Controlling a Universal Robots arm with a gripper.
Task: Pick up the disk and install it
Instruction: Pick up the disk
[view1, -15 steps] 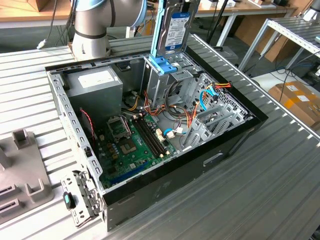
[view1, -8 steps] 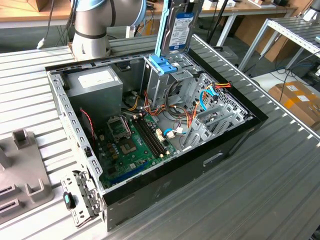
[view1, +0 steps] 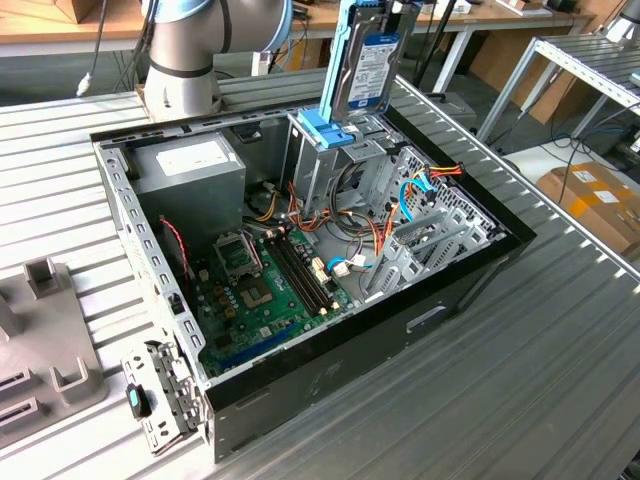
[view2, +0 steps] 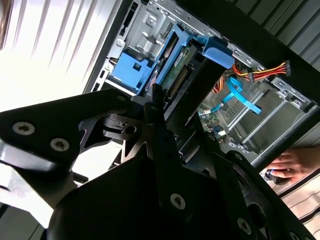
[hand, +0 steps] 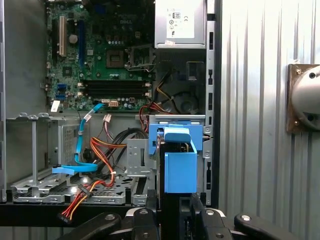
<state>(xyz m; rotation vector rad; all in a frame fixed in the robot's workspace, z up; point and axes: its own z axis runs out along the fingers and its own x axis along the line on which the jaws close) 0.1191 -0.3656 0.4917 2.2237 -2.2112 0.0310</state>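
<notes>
1. The disk (view1: 365, 60), in the exterior view, hangs in the air on end. Its long axis is close to upright, its label face is to the camera, and a blue rail runs down its left long edge. Its lower end is just above the blue bracket (view1: 325, 130) that tops the metal cage (view1: 318, 180), on the far side of the open computer case (view1: 350, 390).
2. In the second wrist view, the gripper (view2: 162, 112) is closed narrowly on the near end of the disk (view2: 187, 65). The disk runs straight away from the fingers toward the cage, with the blue bracket (view2: 127, 70) just beside its far end. A person's hand (view2: 292, 165) rests outside the case, well apart.
3. In the first wrist view, the disk (hand: 180, 172) is seen end-on, directly ahead of the gripper (hand: 172, 220), whose fingers clamp its dark body. It hangs over the cage opening, and its long axis looks roughly in line with the slot. Whether it is exactly square I cannot tell.
</notes>
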